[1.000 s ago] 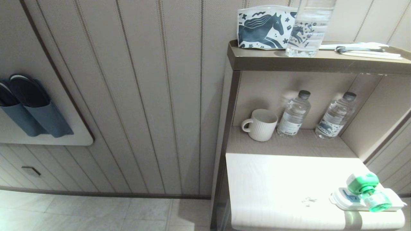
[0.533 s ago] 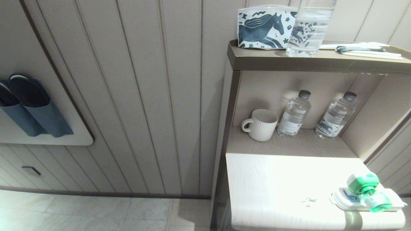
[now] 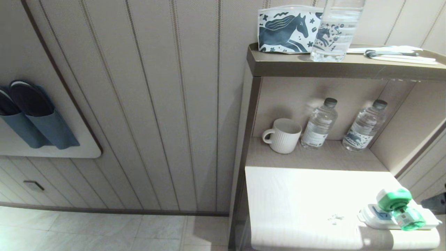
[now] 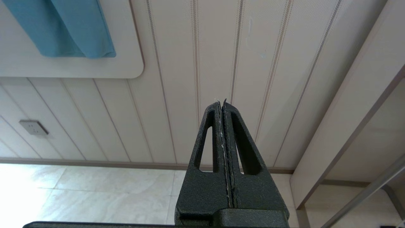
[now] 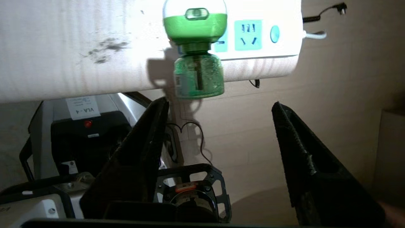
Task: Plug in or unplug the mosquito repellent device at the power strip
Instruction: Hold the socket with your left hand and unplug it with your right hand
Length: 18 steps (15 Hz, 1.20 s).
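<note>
The mosquito repellent device [image 3: 397, 207], a white head with a green cap and a small green bottle, sits plugged into the white power strip [image 3: 366, 213] at the counter's front right corner. In the right wrist view the device [image 5: 197, 47] sticks out from the power strip [image 5: 284, 19], its bottle hanging past the counter edge. My right gripper [image 5: 220, 103] is open and empty, a short way off the bottle and not touching it. A dark part of that arm [image 3: 437, 203] shows at the head view's right edge. My left gripper [image 4: 221, 103] is shut, parked facing the panelled wall.
On the shelf behind the counter stand a white mug [image 3: 282, 136] and two water bottles [image 3: 318, 123] [image 3: 364, 125]. The top shelf [image 3: 278, 64] bears a horse-print pouch [image 3: 287, 29] and a big bottle [image 3: 336, 31]. Slippers [image 3: 31, 115] hang on the wall at left.
A dark part of the right arm has come into the head view at the right edge, and a shadow now lies on the counter's front. Device and strip have not moved.
</note>
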Available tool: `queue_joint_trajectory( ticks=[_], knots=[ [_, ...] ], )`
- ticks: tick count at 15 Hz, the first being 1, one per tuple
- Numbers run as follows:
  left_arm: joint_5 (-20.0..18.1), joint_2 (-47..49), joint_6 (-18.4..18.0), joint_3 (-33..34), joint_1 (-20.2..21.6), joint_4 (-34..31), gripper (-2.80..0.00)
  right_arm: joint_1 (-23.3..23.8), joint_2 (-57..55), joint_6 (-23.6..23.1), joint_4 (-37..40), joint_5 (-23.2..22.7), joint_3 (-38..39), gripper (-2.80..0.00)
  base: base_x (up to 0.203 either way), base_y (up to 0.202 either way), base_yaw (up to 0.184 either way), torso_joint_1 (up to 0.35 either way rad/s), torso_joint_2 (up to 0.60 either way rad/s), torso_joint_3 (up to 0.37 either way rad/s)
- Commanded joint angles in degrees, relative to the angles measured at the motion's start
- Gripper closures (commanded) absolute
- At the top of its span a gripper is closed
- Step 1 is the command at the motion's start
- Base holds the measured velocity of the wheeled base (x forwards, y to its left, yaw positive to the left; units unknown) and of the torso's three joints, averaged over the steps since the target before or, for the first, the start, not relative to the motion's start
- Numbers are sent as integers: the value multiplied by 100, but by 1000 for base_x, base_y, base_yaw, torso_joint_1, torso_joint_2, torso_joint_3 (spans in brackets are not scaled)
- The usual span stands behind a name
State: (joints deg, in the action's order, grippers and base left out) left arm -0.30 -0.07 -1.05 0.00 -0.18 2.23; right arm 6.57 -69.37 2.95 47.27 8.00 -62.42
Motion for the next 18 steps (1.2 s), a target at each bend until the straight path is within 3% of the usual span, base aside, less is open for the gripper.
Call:
queue_joint_trajectory(
  ticks=[1,4,5,7,11,18],
  knots=[
    [4,7,-1,0,1,5,0,191,-204,68,-250,38,233,-280,0,0,0,0,0,0],
    [4,7,-1,0,1,14,0,202,-184,194,-1608,136,924,-280,0,0,0,0,0,0],
    [4,7,-1,0,1,23,0,188,-244,206,-1715,126,972,-280,0,0,0,0,0,0],
    [4,7,-1,0,1,23,0,70,-376,225,-1740,40,1000,-280,0,0,0,0,0,0],
    [4,7,-1,0,1,18,0,43,-697,292,-1769,-611,934,-280,0,0,0,0,0,0],
    [4,7,-1,0,1,20,0,73,-1131,-156,-1773,-624,731,-280,0,0,0,0,0,0]
  ],
)
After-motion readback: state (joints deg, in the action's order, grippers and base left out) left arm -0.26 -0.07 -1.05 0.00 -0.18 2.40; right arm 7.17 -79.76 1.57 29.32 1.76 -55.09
